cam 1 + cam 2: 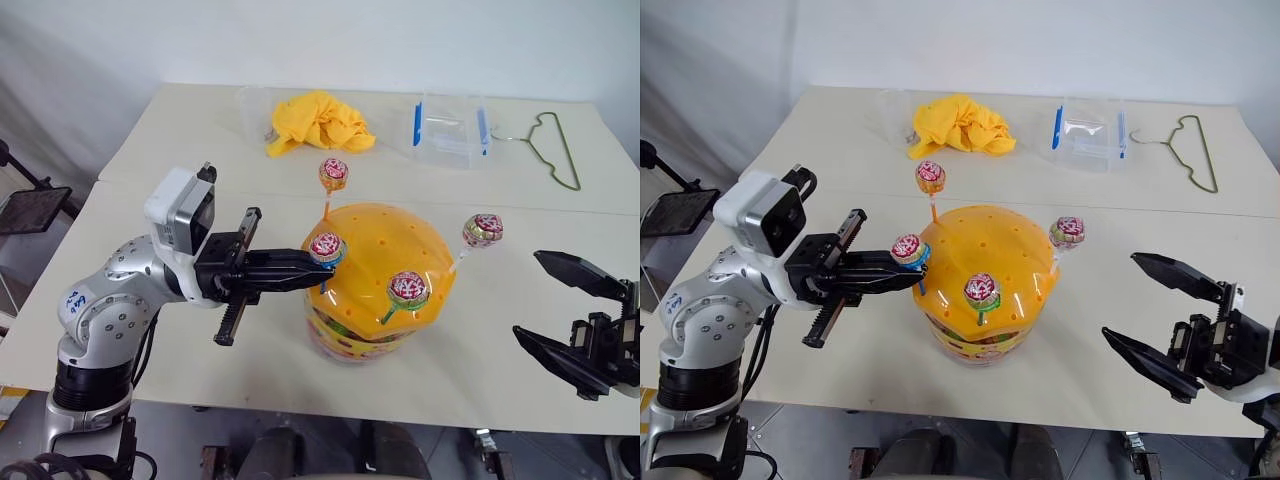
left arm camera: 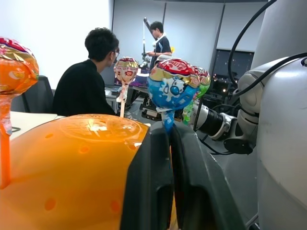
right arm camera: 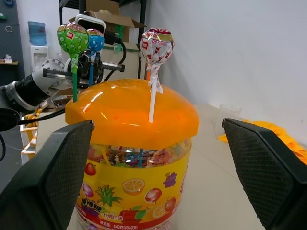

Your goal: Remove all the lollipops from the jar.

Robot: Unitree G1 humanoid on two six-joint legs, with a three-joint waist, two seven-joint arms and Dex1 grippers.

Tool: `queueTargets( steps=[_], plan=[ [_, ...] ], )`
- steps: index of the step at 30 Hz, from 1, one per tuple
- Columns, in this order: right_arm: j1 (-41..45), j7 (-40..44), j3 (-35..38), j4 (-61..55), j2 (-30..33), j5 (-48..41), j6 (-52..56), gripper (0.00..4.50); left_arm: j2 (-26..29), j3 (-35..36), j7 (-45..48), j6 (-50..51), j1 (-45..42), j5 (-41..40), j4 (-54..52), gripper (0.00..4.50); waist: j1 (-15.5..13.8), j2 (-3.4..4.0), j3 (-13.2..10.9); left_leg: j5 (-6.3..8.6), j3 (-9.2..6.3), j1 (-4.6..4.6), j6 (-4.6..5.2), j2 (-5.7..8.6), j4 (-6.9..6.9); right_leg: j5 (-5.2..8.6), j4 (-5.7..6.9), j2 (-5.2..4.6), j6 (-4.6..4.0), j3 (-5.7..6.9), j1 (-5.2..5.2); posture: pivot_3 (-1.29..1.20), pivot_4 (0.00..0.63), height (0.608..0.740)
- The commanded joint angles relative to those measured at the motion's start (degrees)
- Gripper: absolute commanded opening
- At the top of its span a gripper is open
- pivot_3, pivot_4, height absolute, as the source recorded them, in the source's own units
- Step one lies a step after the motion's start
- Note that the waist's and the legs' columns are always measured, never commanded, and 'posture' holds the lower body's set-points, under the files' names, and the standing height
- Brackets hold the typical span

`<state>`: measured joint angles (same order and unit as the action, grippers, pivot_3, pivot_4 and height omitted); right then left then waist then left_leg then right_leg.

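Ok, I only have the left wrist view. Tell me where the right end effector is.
Observer: The right end effector is open, to the right of the jar, touching nothing.
Operator: Count the lollipops in the lid.
Observer: Four. The green-stick lollipop stands on the near side of the lid, facing the robot.
Operator: Say what's behind the jar.
Observer: A yellow cloth, a clear box and a wire hanger lie on the far part of the table.
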<state>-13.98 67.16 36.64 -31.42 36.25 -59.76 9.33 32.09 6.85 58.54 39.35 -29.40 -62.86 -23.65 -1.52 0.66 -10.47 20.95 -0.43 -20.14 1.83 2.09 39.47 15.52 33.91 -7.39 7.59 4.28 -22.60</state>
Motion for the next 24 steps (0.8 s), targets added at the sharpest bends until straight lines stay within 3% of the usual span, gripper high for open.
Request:
queueTargets(
  steps=[1, 5, 8, 12, 16, 24],
  plan=[
    [0.8, -1.3, 2.0, -1.2, 0.0, -2.1, -0.7, 4.5, 0.0, 5.5, -4.4, 2.8, -3.8, -9.6, 2.8, 0.02, 0.0, -0.03, 0.0, 0.0, -0.06, -0.03, 0.0, 0.0, 0.07, 0.0, 0.01, 0.0, 0.01, 0.02, 0.01, 0.0, 0.15, 0.74],
    [1.8, -2.1, 1.9, -1.1, 0.1, -2.7, -0.6, 4.5, 2.4, 9.3, -6.8, 6.7, -5.0, -15.4, 7.2, 0.02, 0.2, -0.02, 0.0, 0.01, -0.1, -0.04, -0.01, -0.01, 0.14, -0.01, 0.06, -0.01, 0.01, 0.02, 0.01, 0.0, 0.15, 0.74],
    [3.1, -2.0, 1.7, -1.2, 0.5, -3.2, -0.6, 4.5, 8.3, 14.2, -6.3, 9.1, -2.9, -14.6, 14.4, 0.02, 0.3, -0.01, 0.0, 0.01, -0.09, -0.03, -0.01, -0.02, 0.14, 0.0, 0.07, 0.05, 0.01, 0.03, 0.0, 0.0, 0.15, 0.74],
    [5.5, -0.6, 0.5, -2.3, 1.8, -4.2, -0.4, 4.5, 18.4, 19.0, -3.9, 5.6, 8.1, -1.3, 26.7, 0.02, 1.0, 0.07, -0.1, 0.03, 0.01, 0.03, -0.04, -0.06, 0.03, 0.0, 0.06, 0.17, 0.0, 0.04, -0.07, 0.0, 0.15, 0.74],
    [6.9, 5.0, -2.1, -1.2, 3.7, -1.2, -1.3, 4.5, 25.2, 16.2, -3.1, 0.6, 19.5, 13.4, 36.5, 0.02, 1.0, 0.07, -0.1, 0.03, 0.12, 0.09, -0.02, -0.06, -0.19, 0.0, -0.05, 0.17, 0.0, 0.13, -0.11, 0.0, 0.15, 0.74],
    [5.8, 13.1, -1.9, 3.3, 5.4, 2.8, -2.6, 4.5, 24.1, 15.9, -8.4, 3.1, 27.7, 21.5, 35.6, 0.02, -0.3, -0.11, -0.1, 0.08, -0.32, -0.13, 0.07, 0.12, -0.26, 0.01, -0.14, -0.37, -0.03, -0.06, -0.14, 0.0, 0.15, 0.74]
  ],
)
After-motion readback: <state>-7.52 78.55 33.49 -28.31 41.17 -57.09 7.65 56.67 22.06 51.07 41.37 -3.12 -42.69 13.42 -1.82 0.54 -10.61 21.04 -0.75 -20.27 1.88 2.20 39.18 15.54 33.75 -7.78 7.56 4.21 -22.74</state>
